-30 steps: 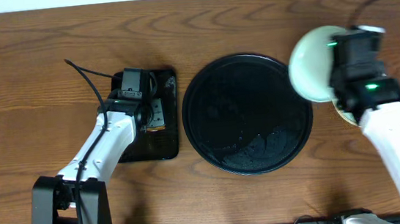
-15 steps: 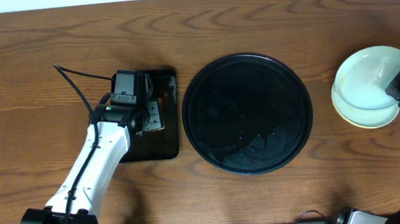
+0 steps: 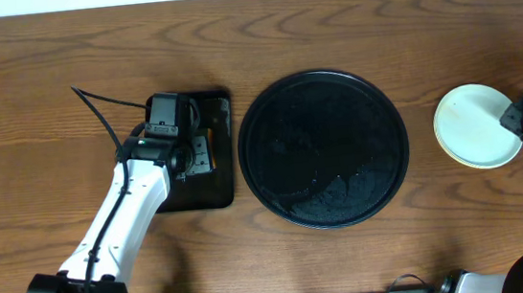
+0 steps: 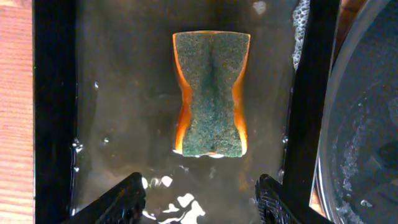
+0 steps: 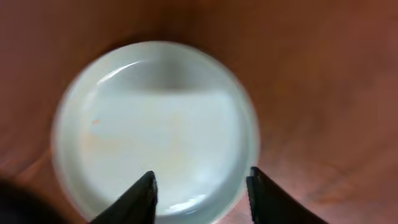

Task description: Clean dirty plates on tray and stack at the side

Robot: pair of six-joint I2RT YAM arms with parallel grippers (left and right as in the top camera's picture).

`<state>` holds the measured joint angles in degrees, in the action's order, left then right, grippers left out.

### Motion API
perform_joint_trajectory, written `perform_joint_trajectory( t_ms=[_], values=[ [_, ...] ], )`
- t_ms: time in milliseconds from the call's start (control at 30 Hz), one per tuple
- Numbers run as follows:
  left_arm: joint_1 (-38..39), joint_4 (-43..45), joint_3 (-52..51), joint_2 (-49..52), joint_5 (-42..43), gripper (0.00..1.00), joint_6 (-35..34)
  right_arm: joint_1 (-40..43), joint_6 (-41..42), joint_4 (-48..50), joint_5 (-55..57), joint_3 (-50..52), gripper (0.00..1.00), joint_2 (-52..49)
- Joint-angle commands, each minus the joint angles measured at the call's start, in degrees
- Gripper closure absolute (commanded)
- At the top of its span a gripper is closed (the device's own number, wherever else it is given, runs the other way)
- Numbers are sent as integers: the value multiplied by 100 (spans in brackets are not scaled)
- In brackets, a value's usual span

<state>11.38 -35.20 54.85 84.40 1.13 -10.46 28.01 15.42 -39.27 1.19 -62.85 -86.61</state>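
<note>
The plates [image 3: 474, 126] sit stacked on the bench [image 3: 42, 62] at the right of the overhead frame, well apart from the wet, sudsy round black tray [image 3: 319, 112]. The top one is pale mint and almost spotless, with a yellowish rim showing beneath. The right pincer [image 5: 200, 186] hangs over the stack, fingers spread and empty. The left pincer [image 4: 199, 196], equally wide and empty, hangs above the sponge [image 4: 211, 93] in the rectangular tray [image 4: 53, 112].
</note>
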Motion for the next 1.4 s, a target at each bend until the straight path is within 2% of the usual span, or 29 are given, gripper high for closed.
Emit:
perform_joint_trajectory(
  t_ms=[0,100,200,267,500,633,800,1033,1067,1133,1367],
  values=[
    [-24,-33,-24,-293,-31,40,11,-61,-562,55,-1510,-26,48,-28],
    [-63,17,-22,-426,-50,34,-83,-367,-1134,37,-2352,-26,36,-28],
    [-216,-57,-17,-461,-50,30,-400,-870,-1471,-278,-2297,-57,20,-28],
    [-348,-249,-17,-461,-48,28,-649,-1182,-1620,-522,-2098,-83,1,-28],
    [-612,-1587,-17,-496,-26,24,-785,-2168,-1574,-1510,-1176,-155,1,7],
    [-610,-2199,-37,-627,-24,25,-761,-2531,-1569,-1838,-1139,-116,1,240],
    [-498,-2092,-411,-1462,-7,24,-741,-2909,-1425,-1453,-949,387,1,1064],
    [-17,-1475,-1281,-3587,-9,24,-750,-3362,-1283,-780,-557,1596,1,3246],
    [20,-1432,-1362,-3864,-11,14,-748,-3379,-1287,-785,-555,1703,1,3536],
    [28,-1443,-1421,-4343,-11,14,-743,-3379,-1287,-837,-557,1845,1,4052],
    [28,-1447,-1421,-5187,-11,13,-743,-3379,-1248,-931,-612,1928,1,5141]
  ],
)
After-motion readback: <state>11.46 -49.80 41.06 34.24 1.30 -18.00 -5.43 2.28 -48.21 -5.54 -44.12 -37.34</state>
